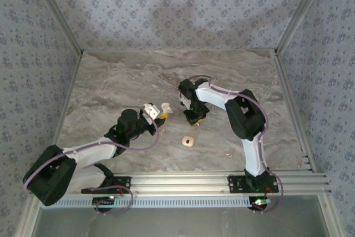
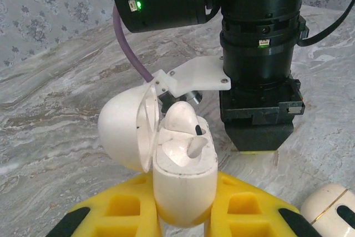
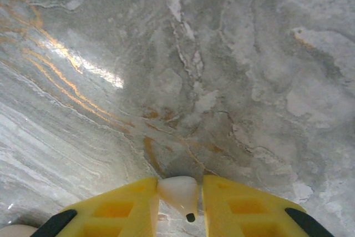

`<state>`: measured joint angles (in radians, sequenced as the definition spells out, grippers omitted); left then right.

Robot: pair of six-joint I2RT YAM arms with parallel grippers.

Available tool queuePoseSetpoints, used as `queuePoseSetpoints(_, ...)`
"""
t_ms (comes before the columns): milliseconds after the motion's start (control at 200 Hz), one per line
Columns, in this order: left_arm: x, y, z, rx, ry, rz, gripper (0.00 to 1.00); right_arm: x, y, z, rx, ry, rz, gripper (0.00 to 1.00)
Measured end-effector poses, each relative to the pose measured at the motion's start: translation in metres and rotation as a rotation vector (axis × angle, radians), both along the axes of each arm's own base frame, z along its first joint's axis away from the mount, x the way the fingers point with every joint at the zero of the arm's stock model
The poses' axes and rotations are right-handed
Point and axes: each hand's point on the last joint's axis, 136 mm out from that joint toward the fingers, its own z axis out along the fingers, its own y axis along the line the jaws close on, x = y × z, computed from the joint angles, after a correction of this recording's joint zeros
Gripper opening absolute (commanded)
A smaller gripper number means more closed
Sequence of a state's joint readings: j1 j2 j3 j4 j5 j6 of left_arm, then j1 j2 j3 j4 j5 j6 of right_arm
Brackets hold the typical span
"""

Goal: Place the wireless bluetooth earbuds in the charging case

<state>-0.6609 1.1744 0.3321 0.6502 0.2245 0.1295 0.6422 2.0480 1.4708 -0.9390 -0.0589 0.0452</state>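
Observation:
My left gripper (image 2: 186, 195) is shut on the white charging case (image 2: 183, 178), held upright with its lid (image 2: 125, 131) swung open to the left. One earbud (image 2: 180, 116) sits in the far socket; the near socket (image 2: 195, 147) is hollow. In the top view the left gripper (image 1: 157, 114) holds the case (image 1: 165, 106) just left of my right gripper (image 1: 194, 119). The right gripper (image 3: 180, 182) points down close over the table, its yellow fingers (image 3: 127, 203) closed in on a second white earbud (image 3: 177, 190) with a dark tip.
A tan rounded square (image 1: 188, 141) lies on the marble table (image 1: 122, 81) in front of both grippers. A cream rounded piece (image 2: 330, 206) shows at the lower right of the left wrist view. The right arm's black wrist (image 2: 258, 54) hangs right behind the case.

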Motion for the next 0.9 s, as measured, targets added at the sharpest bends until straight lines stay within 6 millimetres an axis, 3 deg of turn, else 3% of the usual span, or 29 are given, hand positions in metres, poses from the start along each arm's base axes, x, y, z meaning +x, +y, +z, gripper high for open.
queuePoseSetpoints(210, 0.001, -0.005, -0.013, 0.019, 0.034, -0.021, 0.10, 0.005, -0.004, 0.009, 0.085, -0.079, -0.098, 0.26)
queuePoseSetpoints(520, 0.011, -0.024, -0.015, -0.004, 0.037, -0.066, 0.10, 0.012, -0.014, 0.047, 0.298, -0.274, -0.262, 0.26)
queuePoseSetpoints(650, 0.016, -0.035, -0.015, -0.019, 0.045, -0.090, 0.10, 0.014, -0.020, 0.075, 0.401, -0.367, -0.313, 0.25)
queuePoseSetpoints(899, 0.021, -0.057, -0.005, -0.062, 0.042, -0.159, 0.10, 0.022, -0.021, 0.149, 0.606, -0.534, -0.330, 0.26)
